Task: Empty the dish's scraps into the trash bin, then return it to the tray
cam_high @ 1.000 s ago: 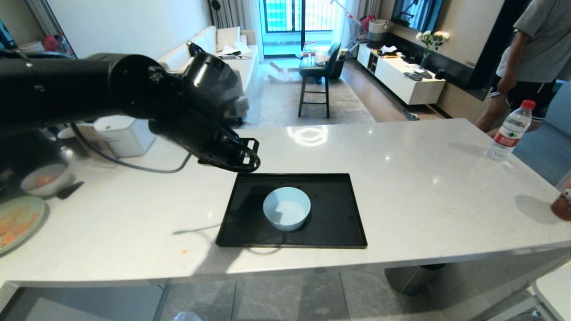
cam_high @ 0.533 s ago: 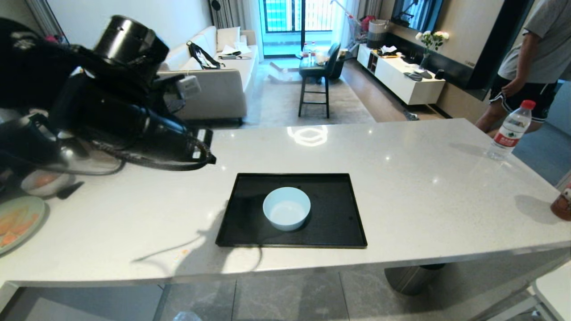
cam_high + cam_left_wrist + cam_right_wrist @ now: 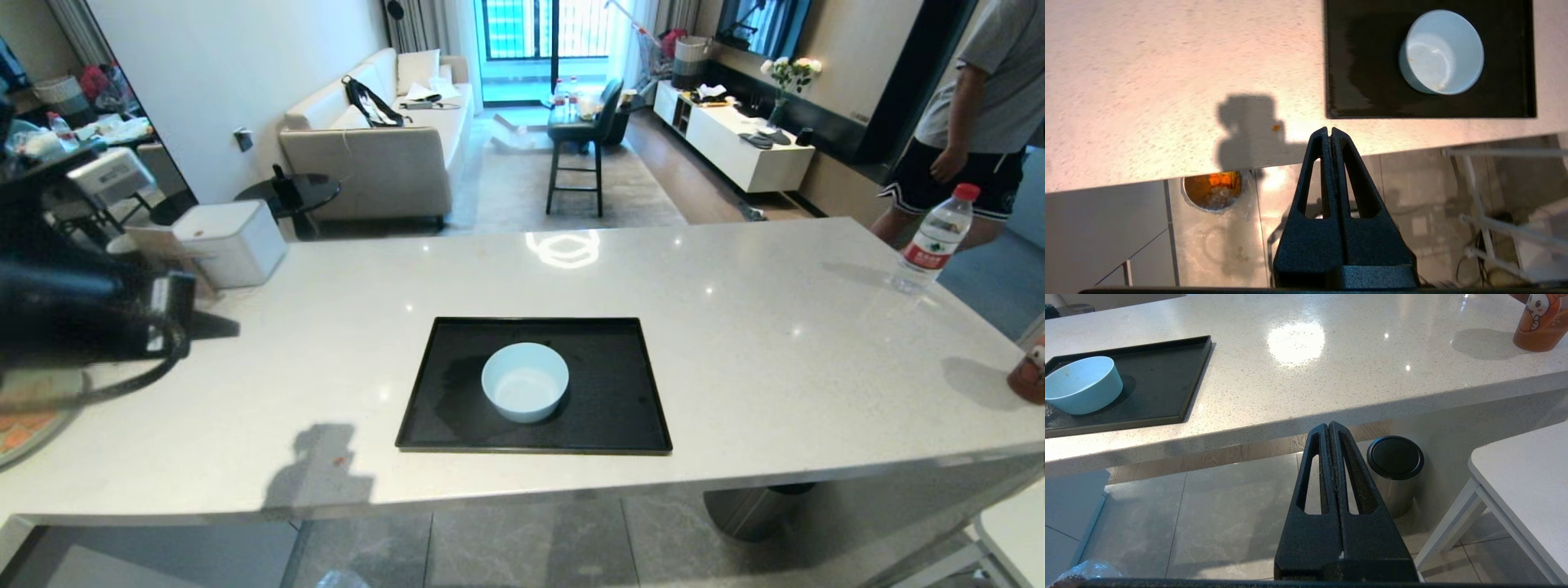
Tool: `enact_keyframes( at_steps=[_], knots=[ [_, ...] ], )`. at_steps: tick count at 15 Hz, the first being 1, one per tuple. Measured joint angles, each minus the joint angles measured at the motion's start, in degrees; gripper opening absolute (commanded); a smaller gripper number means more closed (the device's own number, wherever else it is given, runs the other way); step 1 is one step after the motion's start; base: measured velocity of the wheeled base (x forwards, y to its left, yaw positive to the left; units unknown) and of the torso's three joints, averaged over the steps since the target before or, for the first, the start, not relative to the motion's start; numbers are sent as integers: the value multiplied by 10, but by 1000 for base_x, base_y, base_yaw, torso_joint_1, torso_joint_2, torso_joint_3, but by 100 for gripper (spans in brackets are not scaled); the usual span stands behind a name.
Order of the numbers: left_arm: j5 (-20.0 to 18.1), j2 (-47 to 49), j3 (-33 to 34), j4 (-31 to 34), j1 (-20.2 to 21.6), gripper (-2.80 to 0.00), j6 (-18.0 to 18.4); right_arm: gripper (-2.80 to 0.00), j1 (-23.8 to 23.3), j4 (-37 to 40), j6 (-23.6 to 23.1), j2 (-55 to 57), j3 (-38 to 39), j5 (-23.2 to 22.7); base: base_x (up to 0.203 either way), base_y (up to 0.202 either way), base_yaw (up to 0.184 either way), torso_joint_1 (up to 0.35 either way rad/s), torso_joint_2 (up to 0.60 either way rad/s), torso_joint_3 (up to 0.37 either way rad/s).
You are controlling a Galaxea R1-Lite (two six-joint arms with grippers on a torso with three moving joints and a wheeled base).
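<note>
A pale light-blue dish stands upright near the middle of a black rectangular tray, which lies flat on a white speckled desk. The dish looks empty apart from a few faint orange smears inside (seen best from the left wrist view). Below the desk's near edge, on the tiled floor, a small round trash bin lined with clear plastic holds orange scraps; one tiny orange crumb sits on the desk near that edge. The left pincer is clenched with nothing in it, raised above the desk's near edge, well apart from the dish. The right pincer is also clenched and empty, raised above desk height at the near side, near a steel bin with a black lid. A water bottle stands at the desk's far right, beside a person.
</note>
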State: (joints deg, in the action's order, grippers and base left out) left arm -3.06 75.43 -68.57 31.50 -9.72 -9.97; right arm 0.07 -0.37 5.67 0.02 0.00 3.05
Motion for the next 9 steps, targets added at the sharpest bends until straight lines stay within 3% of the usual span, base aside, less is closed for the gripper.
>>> enact_keyframes(
  at_steps=[5,9],
  knots=[
    [-24,-119,197,-176,76,-280,2,-280,0,0,0,0,0,0,0,0,0,0,0,0],
    [-69,-162,311,-299,87,-280,51,-280,0,0,0,0,0,0,0,0,0,0,0,0]
  ],
)
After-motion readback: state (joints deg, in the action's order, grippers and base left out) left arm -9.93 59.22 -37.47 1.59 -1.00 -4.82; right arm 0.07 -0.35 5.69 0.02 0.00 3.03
